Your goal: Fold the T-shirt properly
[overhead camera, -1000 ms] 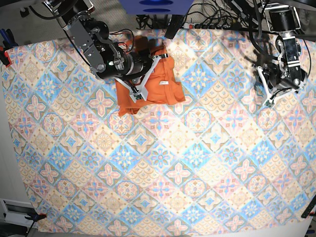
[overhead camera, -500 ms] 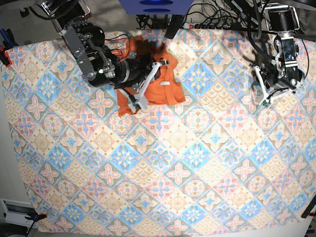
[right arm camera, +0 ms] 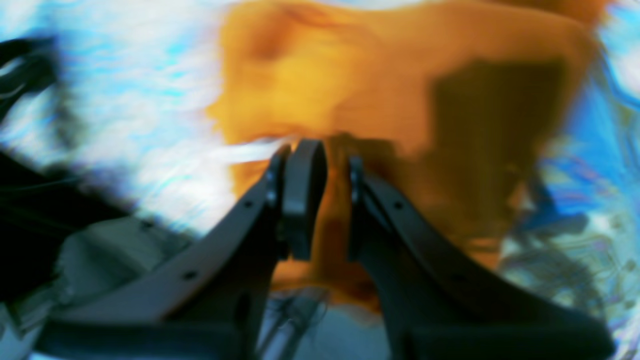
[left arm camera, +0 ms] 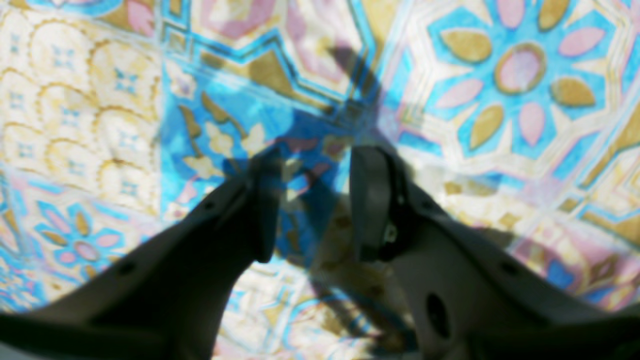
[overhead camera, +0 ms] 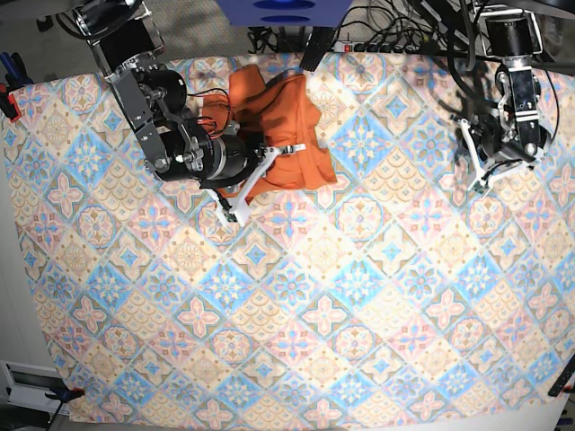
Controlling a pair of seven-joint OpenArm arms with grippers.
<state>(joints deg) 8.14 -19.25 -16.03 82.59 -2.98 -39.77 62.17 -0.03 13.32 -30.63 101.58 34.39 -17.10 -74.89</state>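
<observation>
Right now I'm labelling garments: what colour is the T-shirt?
Plain orange T-shirt, clearest in the base view.

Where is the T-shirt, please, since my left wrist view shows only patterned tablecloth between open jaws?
Observer: The T-shirt lies bunched near the far edge of the tablecloth, well away from your left gripper.
Operator: Is the other arm near it?
Observer: Yes, the right gripper is right at the shirt.
Operator: Does it hold fabric?
Observer: Its wrist view is blurred, but the jaws stand nearly together with orange fabric below them, so the shirt appears not to be held.
</observation>
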